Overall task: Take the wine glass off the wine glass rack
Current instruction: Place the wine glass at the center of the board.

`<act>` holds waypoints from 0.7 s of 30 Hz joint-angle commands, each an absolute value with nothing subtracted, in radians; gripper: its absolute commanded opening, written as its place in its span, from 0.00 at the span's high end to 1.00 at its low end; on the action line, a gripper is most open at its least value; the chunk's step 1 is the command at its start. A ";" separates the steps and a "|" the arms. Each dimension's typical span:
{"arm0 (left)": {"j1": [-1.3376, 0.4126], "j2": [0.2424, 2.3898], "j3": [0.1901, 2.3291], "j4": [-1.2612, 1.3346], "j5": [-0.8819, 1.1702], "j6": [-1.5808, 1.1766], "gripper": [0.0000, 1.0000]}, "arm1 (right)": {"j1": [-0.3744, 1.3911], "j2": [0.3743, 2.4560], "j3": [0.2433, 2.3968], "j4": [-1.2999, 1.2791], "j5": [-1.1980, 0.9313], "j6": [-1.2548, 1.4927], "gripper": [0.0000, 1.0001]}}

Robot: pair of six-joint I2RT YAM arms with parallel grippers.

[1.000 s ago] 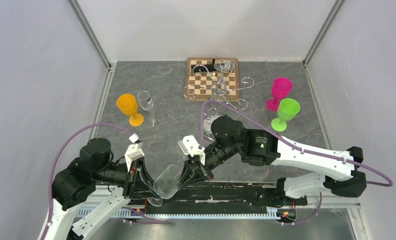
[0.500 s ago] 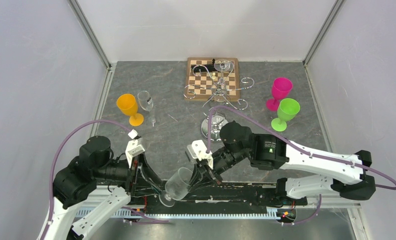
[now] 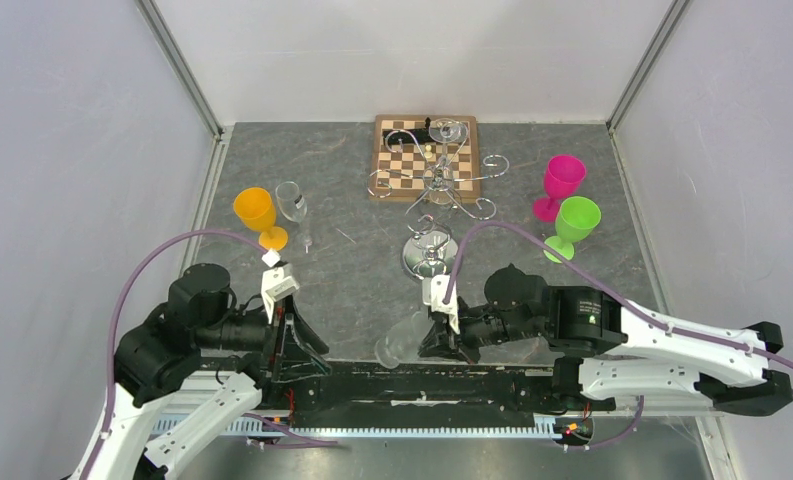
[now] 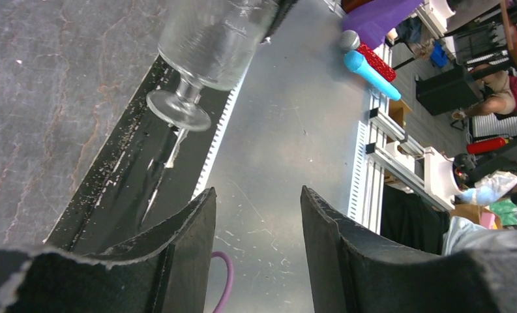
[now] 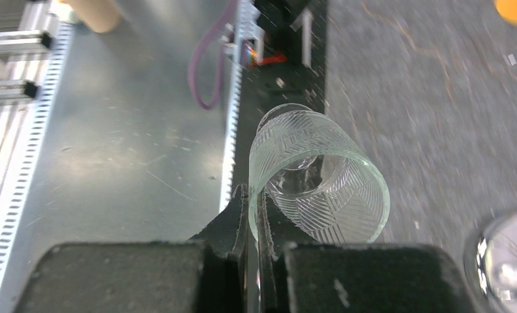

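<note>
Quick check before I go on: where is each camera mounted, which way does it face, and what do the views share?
Top external: above and behind the bases, looking down on the table; both arms show.
Left wrist: on the left arm, facing the table's near edge; open left tool below, wine glass above.
Right wrist: on the right arm, facing the same edge; right tool pinches the glass rim.
Shared: all three show the wine glass.

Grey table point(image 3: 352, 270) bears chessboard point(image 3: 397, 160), wine glass rack point(image 3: 429, 254), coloured goblets point(image 3: 575, 222).
</note>
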State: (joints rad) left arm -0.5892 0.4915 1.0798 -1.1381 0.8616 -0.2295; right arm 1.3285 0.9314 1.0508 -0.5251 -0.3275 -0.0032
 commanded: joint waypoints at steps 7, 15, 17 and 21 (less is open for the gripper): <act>-0.583 0.494 1.063 -1.080 0.804 -0.179 0.42 | 1.301 0.821 1.013 -0.720 0.177 0.174 1.00; -0.584 0.488 1.062 -1.069 0.802 -0.182 0.42 | 1.140 0.796 1.008 -0.868 0.306 0.282 1.00; -0.584 0.486 1.060 -1.064 0.803 -0.184 0.42 | 1.069 0.803 1.005 -0.891 0.320 0.280 1.00; -0.587 0.478 1.063 -1.062 0.800 -0.188 0.42 | 0.954 0.826 0.989 -0.906 0.399 0.278 1.00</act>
State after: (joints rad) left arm -0.5888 0.4946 1.0607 -1.1072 0.8101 -0.2295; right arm 1.0393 0.8200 0.9951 -0.9180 0.2867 0.2569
